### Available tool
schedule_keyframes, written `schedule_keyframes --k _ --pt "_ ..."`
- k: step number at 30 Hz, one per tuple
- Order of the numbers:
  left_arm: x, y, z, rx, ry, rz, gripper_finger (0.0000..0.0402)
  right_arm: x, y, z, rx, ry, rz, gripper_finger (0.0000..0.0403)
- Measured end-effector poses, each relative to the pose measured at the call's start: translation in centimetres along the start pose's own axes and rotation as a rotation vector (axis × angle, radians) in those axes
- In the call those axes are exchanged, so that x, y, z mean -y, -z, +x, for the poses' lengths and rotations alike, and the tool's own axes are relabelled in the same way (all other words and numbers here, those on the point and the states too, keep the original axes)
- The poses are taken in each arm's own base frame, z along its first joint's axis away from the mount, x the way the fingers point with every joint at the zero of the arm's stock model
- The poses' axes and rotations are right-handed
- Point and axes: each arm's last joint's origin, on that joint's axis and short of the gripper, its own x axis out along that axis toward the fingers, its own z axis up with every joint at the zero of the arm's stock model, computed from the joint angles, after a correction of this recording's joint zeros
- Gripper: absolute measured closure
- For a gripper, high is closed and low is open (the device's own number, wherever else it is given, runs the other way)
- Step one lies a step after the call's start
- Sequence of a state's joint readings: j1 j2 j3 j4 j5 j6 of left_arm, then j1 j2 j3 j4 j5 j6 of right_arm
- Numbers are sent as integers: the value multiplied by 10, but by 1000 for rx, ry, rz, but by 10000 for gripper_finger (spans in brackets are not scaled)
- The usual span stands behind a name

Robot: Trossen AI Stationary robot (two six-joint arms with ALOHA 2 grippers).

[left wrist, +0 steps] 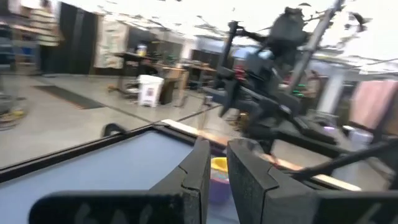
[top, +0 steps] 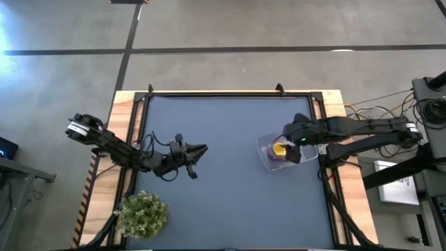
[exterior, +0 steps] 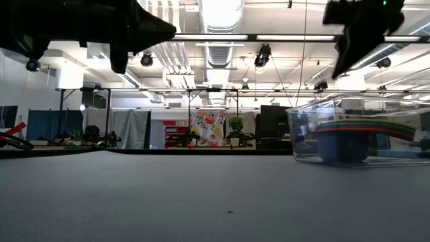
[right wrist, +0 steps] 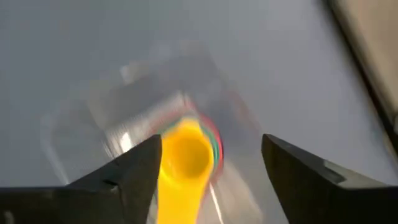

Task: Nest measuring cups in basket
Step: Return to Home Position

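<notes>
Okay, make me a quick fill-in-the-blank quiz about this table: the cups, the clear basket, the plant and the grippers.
1. The topmost of the nested measuring cups is ___.
2. The basket holding them lies on the ___ arm's side of the table.
3. The right gripper hovers above the basket with its fingers ___.
4. The potted plant stands at the table corner nearest the ___ arm.

Missing words: yellow; right; open; left.
</notes>
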State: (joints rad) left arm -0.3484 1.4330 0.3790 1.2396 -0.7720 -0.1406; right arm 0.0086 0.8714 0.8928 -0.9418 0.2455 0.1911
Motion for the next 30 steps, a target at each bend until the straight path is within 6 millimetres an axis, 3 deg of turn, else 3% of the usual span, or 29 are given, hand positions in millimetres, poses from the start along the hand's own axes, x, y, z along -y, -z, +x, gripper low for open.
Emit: schedule_keyframes --k 7,10,15,20,26,30 --pt "-22 -28 8 -34 110 45 365 12 11 -46 388 -129 -11 225" --pt "-45 -49 10 -44 114 11 365 22 28 -81 635 -211 4 267" --pt "-75 -78 4 -25 116 45 365 29 45 -101 875 -268 -10 340" --pt "-91 -94 -10 -26 125 137 365 34 67 -105 1027 -267 -7 390" --pt "-107 -110 -28 31 149 240 365 34 92 -86 1164 -262 -19 394" --pt "-122 -105 -38 39 159 244 365 27 96 -65 1242 -303 -67 394"
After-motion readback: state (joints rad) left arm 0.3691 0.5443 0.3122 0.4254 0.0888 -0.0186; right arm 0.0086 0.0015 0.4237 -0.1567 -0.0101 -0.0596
